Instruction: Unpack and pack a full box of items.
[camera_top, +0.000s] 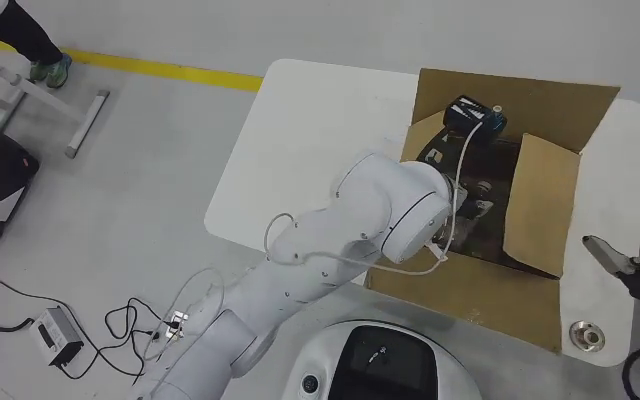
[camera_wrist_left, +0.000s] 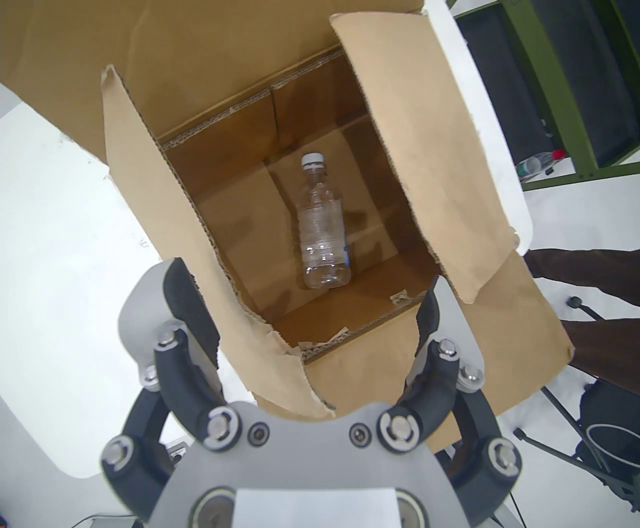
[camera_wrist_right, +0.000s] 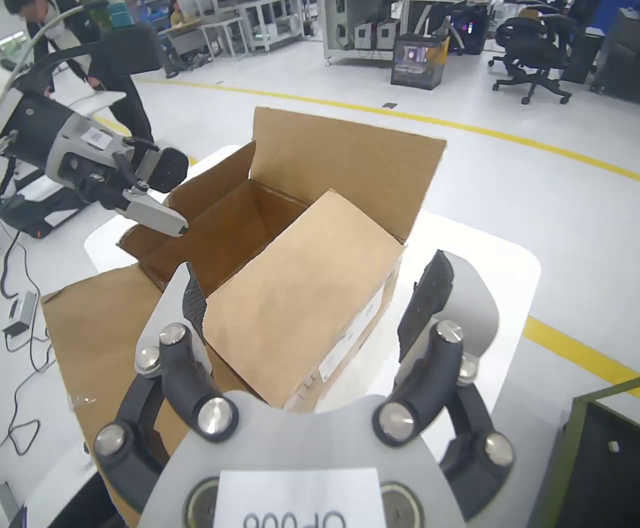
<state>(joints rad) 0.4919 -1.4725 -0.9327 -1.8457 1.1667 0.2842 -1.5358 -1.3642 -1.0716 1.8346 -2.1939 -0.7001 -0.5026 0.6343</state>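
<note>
In the top view our left arm (camera_top: 350, 230) crosses the table (camera_top: 300, 130) from 7 o'clock. The left gripper (camera_wrist_left: 307, 282) hangs over the box (camera_wrist_left: 220, 150), fingers spread, holding nothing. The right gripper (camera_top: 610, 258) sits at 4 o'clock of the box, likewise spread and empty. We count one box and one bottle (camera_wrist_left: 322, 230). The bottle lies flat mid-floor, clear of every wall, and the flaps (camera_wrist_left: 430, 165) stand open.
</note>
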